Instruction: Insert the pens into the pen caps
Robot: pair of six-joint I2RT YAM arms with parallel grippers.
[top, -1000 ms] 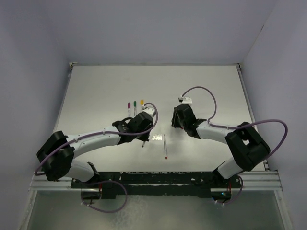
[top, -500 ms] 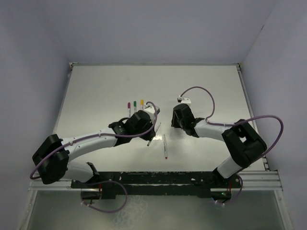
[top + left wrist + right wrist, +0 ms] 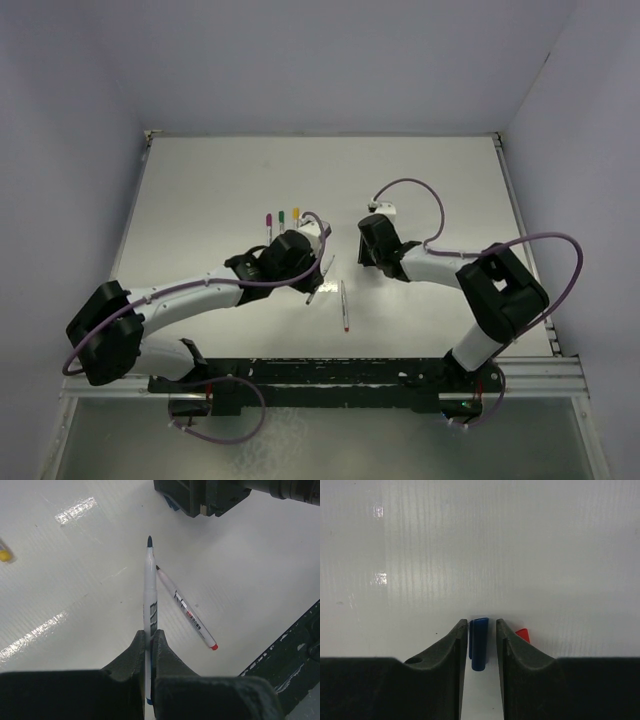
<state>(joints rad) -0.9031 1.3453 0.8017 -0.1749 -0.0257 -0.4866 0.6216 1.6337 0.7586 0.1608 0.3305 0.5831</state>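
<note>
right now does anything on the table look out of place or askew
Nothing spilled or damaged. Only a thin white pen with a red end lies loose and slanted on the white table, apart from the neat row of three colour-ended pens.

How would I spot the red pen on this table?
Start at the near edge of the white table and look to its middle. A thin silvery pen lies flat there, alone, just right of the left gripper. Unlike the dark-tipped pen clamped in that gripper, it rests free and has a red end.
</note>
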